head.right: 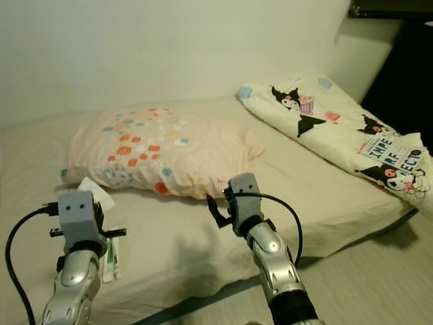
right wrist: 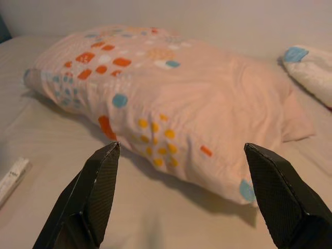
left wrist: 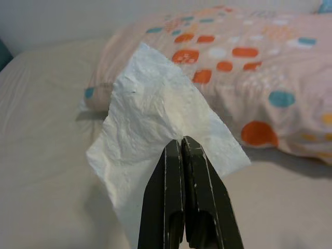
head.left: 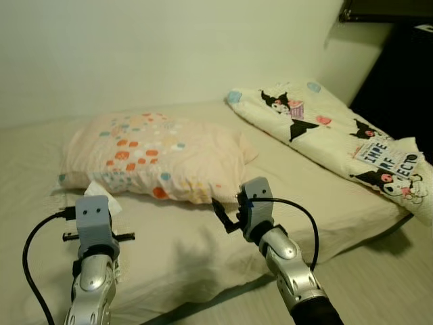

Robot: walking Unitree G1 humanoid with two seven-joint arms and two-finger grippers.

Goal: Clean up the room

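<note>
A crumpled white tissue (left wrist: 155,124) hangs over the beige bed sheet (head.left: 189,250), pinched in my shut left gripper (left wrist: 181,142). In the head views that gripper (head.left: 99,200) is at the lower left, in front of the pillow's left corner, with the tissue (head.left: 101,192) peeking above its wrist block. My right gripper (right wrist: 181,150) is open and empty, hovering well above the sheet in front of the spotted peach pillow (right wrist: 171,104); in the left eye view it (head.left: 226,215) sits just below the pillow's front edge (head.left: 183,193).
A small white and green packet (head.right: 111,261) lies on the sheet by my left arm. A folded cartoon-print blanket (head.left: 338,132) runs along the bed's right side. The mattress edge (head.left: 352,240) meets pale floor (head.left: 385,284) at lower right; dark furniture (head.left: 399,81) stands behind.
</note>
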